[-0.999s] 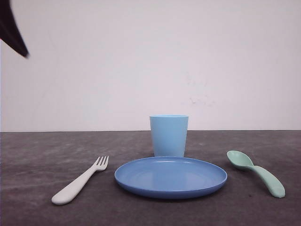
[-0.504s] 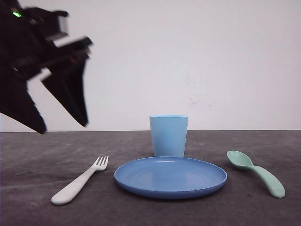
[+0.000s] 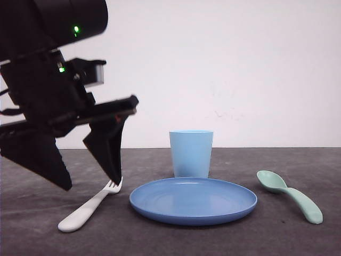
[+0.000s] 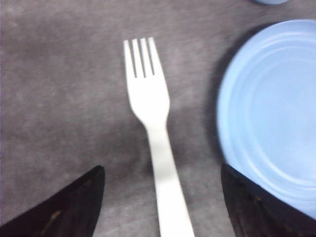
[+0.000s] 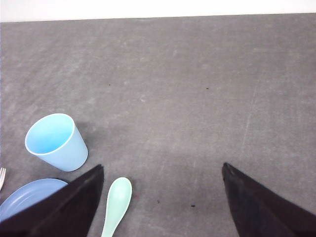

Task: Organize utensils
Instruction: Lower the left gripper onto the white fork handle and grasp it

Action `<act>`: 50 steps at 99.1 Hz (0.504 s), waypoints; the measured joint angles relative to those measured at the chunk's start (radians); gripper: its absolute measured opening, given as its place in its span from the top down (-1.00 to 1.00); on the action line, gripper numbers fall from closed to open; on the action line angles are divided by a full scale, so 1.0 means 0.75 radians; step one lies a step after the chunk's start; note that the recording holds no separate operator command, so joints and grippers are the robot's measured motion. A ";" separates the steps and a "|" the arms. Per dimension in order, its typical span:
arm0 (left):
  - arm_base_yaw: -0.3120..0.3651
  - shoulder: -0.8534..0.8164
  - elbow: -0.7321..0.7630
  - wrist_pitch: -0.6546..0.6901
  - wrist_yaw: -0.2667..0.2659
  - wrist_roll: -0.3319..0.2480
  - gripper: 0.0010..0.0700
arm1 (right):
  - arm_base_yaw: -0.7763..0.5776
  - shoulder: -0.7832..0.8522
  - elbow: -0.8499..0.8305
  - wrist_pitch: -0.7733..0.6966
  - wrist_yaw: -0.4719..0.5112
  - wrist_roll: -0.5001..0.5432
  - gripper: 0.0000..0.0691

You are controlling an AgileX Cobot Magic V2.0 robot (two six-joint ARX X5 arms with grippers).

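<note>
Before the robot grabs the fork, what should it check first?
1. Left end effector open: ok, fingers spread wide.
2. Fork between the fingers: ok, handle runs down the middle.
3. Fork lying flat on the table: ok.
4. Plate apart from the fork: ok, but one finger hangs over its rim.
5. Fingers low enough to grip: cannot tell.
6. Spoon out of the way: ok, across the plate.

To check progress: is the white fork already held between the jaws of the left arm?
No, the fork lies flat on the table, with both open jaws apart from it.
</note>
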 joint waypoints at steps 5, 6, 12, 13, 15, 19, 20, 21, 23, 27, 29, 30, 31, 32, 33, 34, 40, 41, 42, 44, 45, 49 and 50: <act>-0.001 0.012 0.000 0.012 -0.002 -0.003 -0.30 | 0.000 0.001 0.000 0.000 0.000 0.000 -0.38; -0.001 0.013 0.000 0.014 -0.004 -0.005 -0.30 | 0.000 0.001 0.000 0.000 0.000 0.000 -0.38; -0.001 0.023 0.000 0.030 -0.010 -0.011 -0.30 | 0.000 0.001 0.000 0.000 0.000 0.000 -0.38; -0.001 0.025 0.000 0.033 -0.011 -0.011 -0.30 | 0.000 0.001 0.000 -0.001 0.000 0.000 -0.38; -0.001 0.030 0.000 0.038 -0.011 -0.012 -0.30 | 0.000 0.001 0.000 -0.001 0.000 0.000 -0.38; -0.002 0.040 0.000 0.046 -0.012 -0.015 -0.30 | 0.000 0.001 0.000 -0.001 0.000 0.000 -0.38; -0.002 0.044 0.000 0.048 -0.012 -0.015 -0.30 | 0.000 0.001 0.000 -0.002 0.000 0.000 -0.38; -0.002 0.047 0.000 0.049 -0.012 -0.016 -0.30 | 0.000 0.001 0.000 -0.002 0.000 0.000 -0.38; -0.003 0.054 0.000 0.051 -0.012 -0.016 -0.30 | 0.000 0.001 0.000 -0.002 0.000 0.000 -0.38; -0.003 0.068 0.000 0.051 -0.014 -0.019 -0.29 | 0.000 0.001 0.000 -0.004 0.000 0.000 -0.38; -0.003 0.075 0.000 0.051 -0.018 -0.021 -0.28 | 0.000 0.001 0.000 -0.004 0.000 0.000 -0.38; -0.003 0.078 0.000 0.051 -0.020 -0.021 -0.27 | 0.000 0.001 0.000 -0.004 0.000 0.000 -0.38; -0.003 0.080 0.000 0.051 -0.021 -0.021 -0.26 | 0.000 0.001 0.000 -0.004 0.000 0.000 -0.38; -0.003 0.083 0.000 0.051 -0.022 -0.022 -0.26 | 0.000 0.001 0.000 -0.004 0.000 0.000 -0.38; -0.003 0.084 0.000 0.052 -0.023 -0.023 -0.25 | 0.000 0.001 0.000 -0.004 0.000 0.000 -0.38; -0.003 0.087 0.000 0.052 -0.023 -0.024 -0.24 | 0.000 0.001 0.000 -0.004 0.000 0.000 -0.38; -0.003 0.092 0.000 0.054 -0.029 -0.028 -0.22 | 0.000 0.001 0.000 -0.004 0.000 0.000 -0.38; -0.003 0.093 0.001 0.054 -0.030 -0.030 -0.22 | 0.000 0.001 0.000 -0.004 0.000 0.000 -0.38; -0.003 0.095 0.001 0.055 -0.031 -0.032 -0.22 | 0.000 0.001 0.000 -0.004 0.000 0.000 -0.38; -0.003 0.099 0.003 0.054 -0.032 -0.036 -0.21 | 0.000 0.001 0.000 -0.004 0.000 0.000 -0.38; -0.003 0.101 0.004 0.054 -0.034 -0.037 -0.20 | 0.000 0.001 0.000 -0.004 0.000 0.000 -0.38; -0.004 0.109 0.010 0.054 -0.038 -0.043 -0.14 | 0.000 0.001 0.000 -0.004 0.000 0.000 -0.38; -0.004 0.112 0.012 0.055 -0.040 -0.045 -0.12 | 0.000 0.001 0.000 -0.004 0.000 0.000 -0.38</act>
